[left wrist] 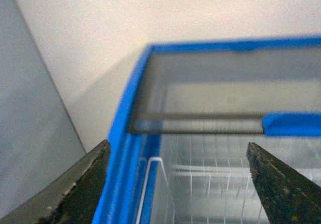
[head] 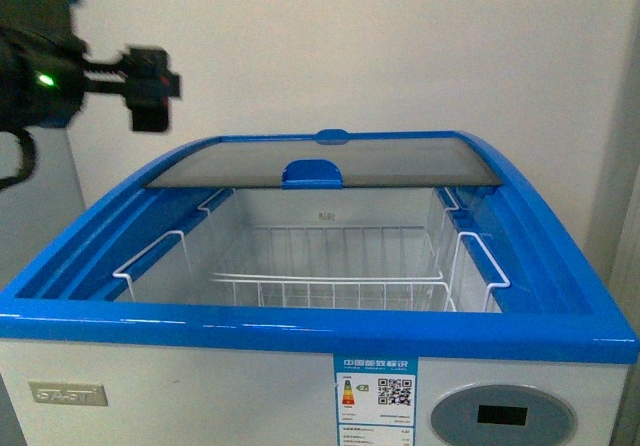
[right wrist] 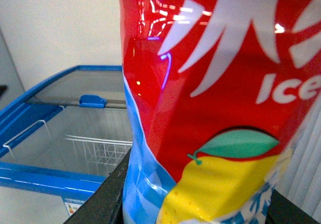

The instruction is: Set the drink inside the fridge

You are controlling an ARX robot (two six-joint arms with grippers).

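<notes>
Right fingers (right wrist: 103, 201): dark, one on each side of the drink (right wrist: 200, 108), set against its lower body. The right gripper (right wrist: 195, 211) is clamped around the bottle. The picture edge cuts off the pads, so the grip looks firm but the tips themselves are not visible.

The drink fills the right wrist view. It has a glossy red label with white lettering, a yellow lemon with a green leaf, and a pale blue band on the lower part. The cap is out of frame. The drink is outside the fridge (right wrist: 45, 180), on the front side near a front corner, and raised above the blue rim.

Left fingers (left wrist: 80, 189): spread wide. The left gripper (left wrist: 176, 144) holds nothing, and the rim and a white wire basket (left wrist: 200, 184) show through the gap. In the front view the left arm (head: 40, 76) is up at the left, with its gripper above the fridge's left side and apart from the rim.

Fridge: white body with a blue top rim. The glass lid (head: 330, 161) is slid to the back, its blue handle (head: 312, 173) facing forward. Wire baskets line the inside. A pale wall (head: 400, 46) stands behind.
</notes>
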